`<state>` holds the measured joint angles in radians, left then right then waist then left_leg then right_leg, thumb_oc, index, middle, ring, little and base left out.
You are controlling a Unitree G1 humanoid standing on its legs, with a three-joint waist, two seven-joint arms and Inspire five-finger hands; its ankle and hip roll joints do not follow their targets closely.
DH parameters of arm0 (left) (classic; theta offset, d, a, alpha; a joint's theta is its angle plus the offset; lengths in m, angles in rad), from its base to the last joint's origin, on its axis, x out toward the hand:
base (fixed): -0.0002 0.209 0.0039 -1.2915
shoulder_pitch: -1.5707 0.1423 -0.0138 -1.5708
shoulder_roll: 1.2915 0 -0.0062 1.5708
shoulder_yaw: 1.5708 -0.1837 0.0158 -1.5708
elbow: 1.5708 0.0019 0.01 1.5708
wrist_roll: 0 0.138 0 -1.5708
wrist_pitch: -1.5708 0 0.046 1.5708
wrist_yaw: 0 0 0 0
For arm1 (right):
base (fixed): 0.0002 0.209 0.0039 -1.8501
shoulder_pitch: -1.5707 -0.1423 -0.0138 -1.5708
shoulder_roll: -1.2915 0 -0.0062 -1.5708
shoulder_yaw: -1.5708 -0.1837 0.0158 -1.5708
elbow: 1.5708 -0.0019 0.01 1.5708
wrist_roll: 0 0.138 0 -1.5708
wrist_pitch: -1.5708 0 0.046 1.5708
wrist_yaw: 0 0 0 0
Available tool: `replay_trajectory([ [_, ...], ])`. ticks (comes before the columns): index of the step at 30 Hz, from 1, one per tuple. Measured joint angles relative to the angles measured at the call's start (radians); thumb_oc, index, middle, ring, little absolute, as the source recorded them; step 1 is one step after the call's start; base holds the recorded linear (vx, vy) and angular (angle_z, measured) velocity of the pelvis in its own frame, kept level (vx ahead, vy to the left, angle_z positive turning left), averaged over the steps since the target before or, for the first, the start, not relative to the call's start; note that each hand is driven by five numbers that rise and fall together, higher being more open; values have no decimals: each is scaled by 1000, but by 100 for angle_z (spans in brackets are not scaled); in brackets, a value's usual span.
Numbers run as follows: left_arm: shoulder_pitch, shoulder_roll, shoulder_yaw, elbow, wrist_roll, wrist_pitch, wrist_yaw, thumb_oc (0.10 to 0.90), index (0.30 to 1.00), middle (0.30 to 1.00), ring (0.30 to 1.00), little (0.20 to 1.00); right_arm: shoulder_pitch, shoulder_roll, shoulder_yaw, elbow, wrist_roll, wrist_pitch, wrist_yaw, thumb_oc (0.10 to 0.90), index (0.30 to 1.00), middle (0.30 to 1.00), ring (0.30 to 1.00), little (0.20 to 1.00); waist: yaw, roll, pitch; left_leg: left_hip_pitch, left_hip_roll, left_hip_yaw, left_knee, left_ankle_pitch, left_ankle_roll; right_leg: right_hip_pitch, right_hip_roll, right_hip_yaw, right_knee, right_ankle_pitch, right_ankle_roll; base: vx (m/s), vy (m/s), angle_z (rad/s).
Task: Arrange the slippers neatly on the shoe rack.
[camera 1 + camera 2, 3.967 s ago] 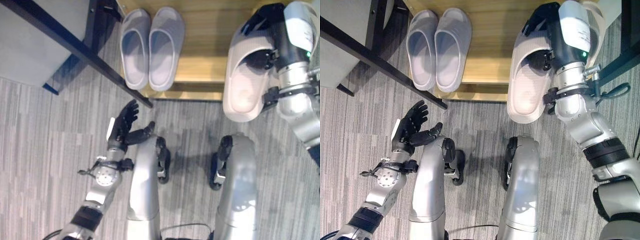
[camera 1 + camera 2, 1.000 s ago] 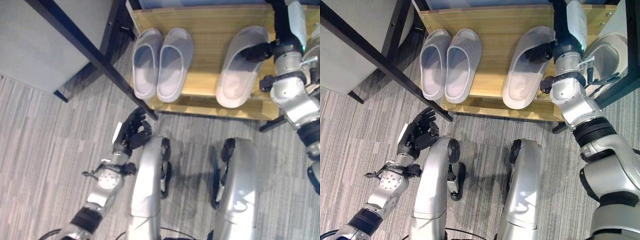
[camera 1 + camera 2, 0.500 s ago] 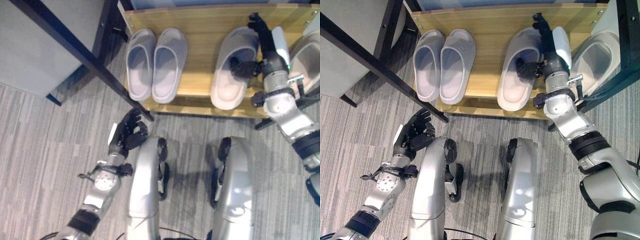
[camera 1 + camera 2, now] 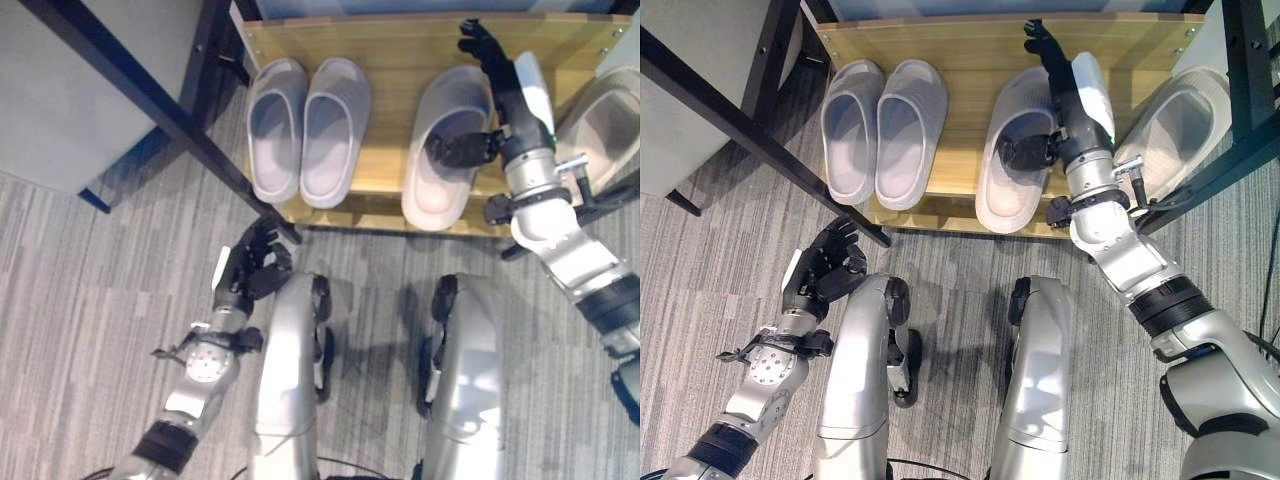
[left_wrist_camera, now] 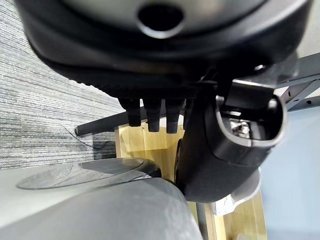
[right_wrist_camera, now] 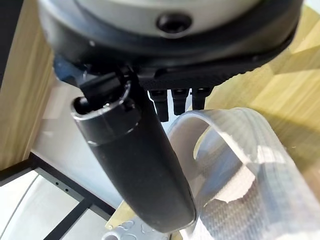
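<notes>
A pair of grey slippers (image 4: 305, 130) lies side by side on the left of the wooden shoe rack shelf (image 4: 400, 40). A third grey slipper (image 4: 440, 155) lies on the shelf further right, heel over the front edge. My right hand (image 4: 518, 110) stands along that slipper's right side, open, fingers straight and pointing to the back of the shelf, thumb (image 6: 135, 170) over the foot opening. A fourth slipper (image 4: 605, 120) lies at the far right, partly behind a black frame bar. My left hand (image 4: 245, 268) hangs low by the floor, fingers open, holding nothing.
A black-framed table leg (image 4: 150, 95) slants down to the rack's left front corner. Another black bar (image 4: 1240, 120) crosses by the far right slipper. Grey striped carpet (image 4: 90, 300) lies in front of the rack.
My right hand's fingers have straightened off the third slipper, which now rests on the shelf and has slid slightly left. The left hand has stayed open and low.
</notes>
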<state>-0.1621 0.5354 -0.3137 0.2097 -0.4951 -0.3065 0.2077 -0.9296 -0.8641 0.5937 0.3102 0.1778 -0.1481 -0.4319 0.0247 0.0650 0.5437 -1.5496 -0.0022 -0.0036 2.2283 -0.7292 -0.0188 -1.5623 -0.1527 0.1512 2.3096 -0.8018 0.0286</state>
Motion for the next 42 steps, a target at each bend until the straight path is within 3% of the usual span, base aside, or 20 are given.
replay_trajectory([
  [12, 23, 0, 24, -13, 10, 0, -1, 800, 900, 900, 900, 900, 68, -29, -64, -177, -20, -23, 25, 800, 900, 900, 900, 900, -15, -10, 0, -1, 0, 3, 4, -7, 5, 0, 3, 4, 2, -5, 6, 0, 0, 0],
  [15, 32, 0, 32, -19, 10, 0, -1, 800, 900, 900, 900, 900, 137, -26, -125, -242, 7, -43, 34, 800, 900, 900, 900, 900, -21, -15, 0, -1, 0, 4, 4, -12, 5, 0, 4, 5, 2, -9, 9, 0, 0, 0],
  [21, 34, 0, 33, -20, 10, 2, 0, 800, 900, 900, 900, 900, 145, -14, -133, -257, 34, -48, 61, 800, 900, 900, 900, 900, -23, -15, 0, 0, 1, 3, 4, -16, 1, -1, 5, 5, 2, -10, 12, 0, 0, 0],
  [35, 33, 4, 37, -24, 37, 11, 1, 800, 900, 900, 900, 900, 131, 36, 31, -263, 81, -34, 167, 800, 900, 900, 900, 900, -20, -15, 0, 2, 4, 2, 9, -17, -1, 1, 9, 4, 3, -10, 12, 0, 0, 0],
  [42, 33, 7, 37, -26, 38, 15, 1, 800, 900, 900, 900, 900, 131, 33, 42, -231, 68, -20, 176, 800, 900, 900, 900, 900, -20, -15, 0, 4, 4, 2, 10, -17, -2, 3, 9, 3, 3, -10, 12, 0, 0, 0],
])
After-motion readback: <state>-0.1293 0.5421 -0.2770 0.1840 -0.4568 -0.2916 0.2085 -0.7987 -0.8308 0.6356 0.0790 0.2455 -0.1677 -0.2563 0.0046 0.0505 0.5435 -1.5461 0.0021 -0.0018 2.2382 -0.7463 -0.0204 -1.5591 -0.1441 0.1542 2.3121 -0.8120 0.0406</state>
